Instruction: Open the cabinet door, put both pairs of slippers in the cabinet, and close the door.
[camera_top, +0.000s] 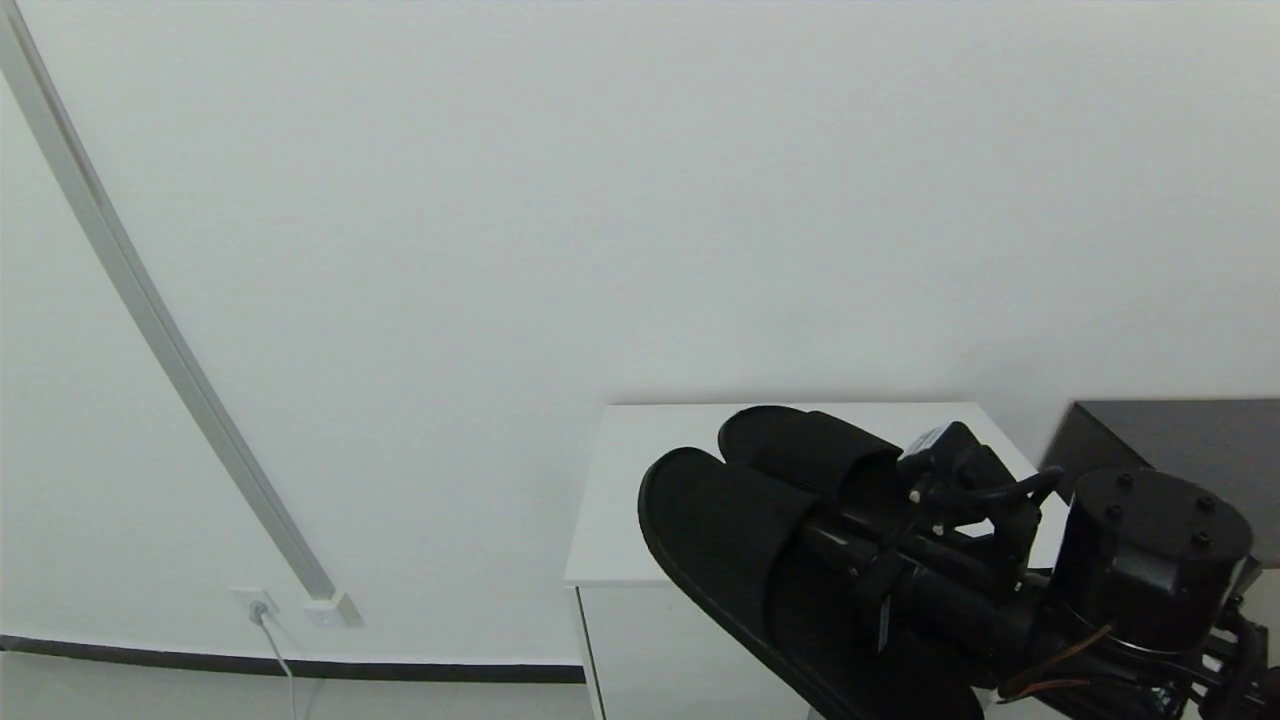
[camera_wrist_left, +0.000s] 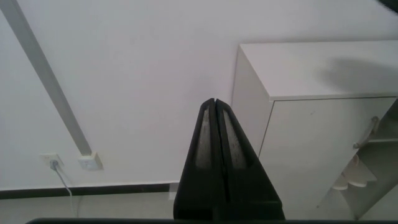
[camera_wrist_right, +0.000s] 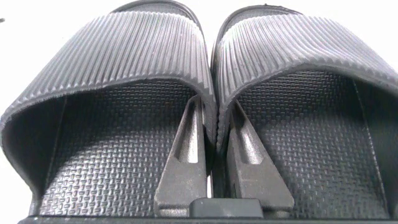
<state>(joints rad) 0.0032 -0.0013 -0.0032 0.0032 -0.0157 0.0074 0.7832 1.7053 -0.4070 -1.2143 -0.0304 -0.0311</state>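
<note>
The right gripper (camera_wrist_right: 214, 107) has its fingers (camera_wrist_right: 185, 163) pinching the touching inner edges of the black slippers (camera_top: 735, 510), which it holds side by side in the air before the white cabinet (camera_top: 620, 480). The left gripper (camera_wrist_left: 214, 112) hangs near the cabinet, fingers pressed together on nothing.

Black right arm (camera_top: 960, 590), round screw-studded joint cap (camera_top: 1150, 515), looped cables (camera_top: 1020, 487), tapered grey fingers (camera_wrist_right: 186, 165).

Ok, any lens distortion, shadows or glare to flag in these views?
Head view: the grey wall conduit bows, so the lens bends straight lines; the black ribbed slippers show as a dark mass. Left wrist view: a soft shadow falls on top of the white cabinet. Right wrist view: washed-out light, glare on the slippers.
</note>
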